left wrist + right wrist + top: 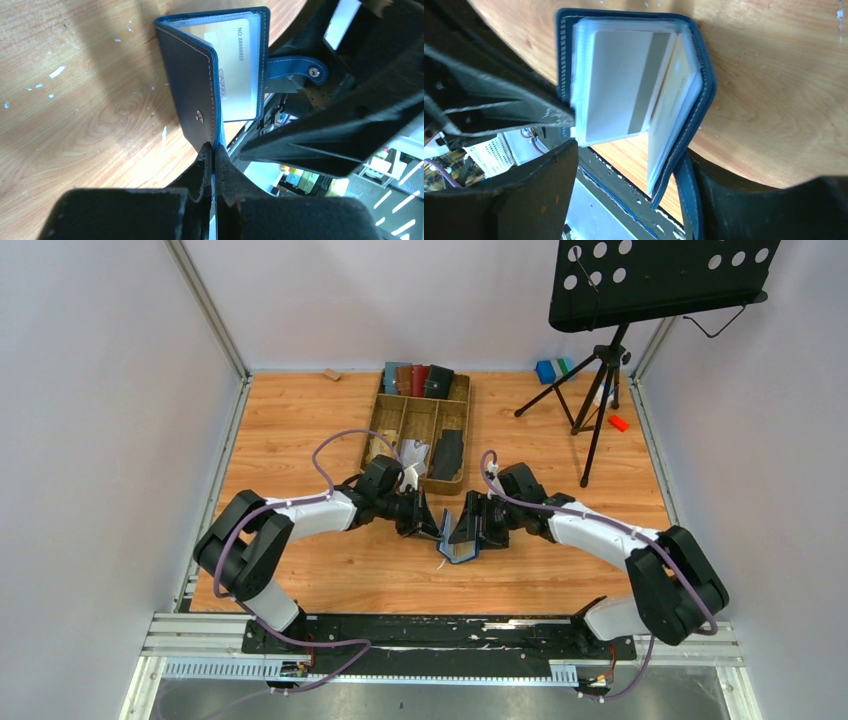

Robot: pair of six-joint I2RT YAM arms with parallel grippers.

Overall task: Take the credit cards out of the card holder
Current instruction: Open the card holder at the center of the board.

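Top external view shows us the wooden table (300, 440) with the compartment tray (385, 420) on it, and the card holder (458, 545) standing open between both arms, near that tray. Our left gripper (212, 149) is pinched tight on the navy cover's edge; our right gripper (636, 160) stands wide apart, gripping nothing. The credit cards (624, 80) sit in clear sleeves: light, stiff, probably slick, so we judge a pinch on an exposed card edge best.

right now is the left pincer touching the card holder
Touching. The left wrist view shows the left pincer shut on the lower edge of the card holder, at its navy cover, with no gap.
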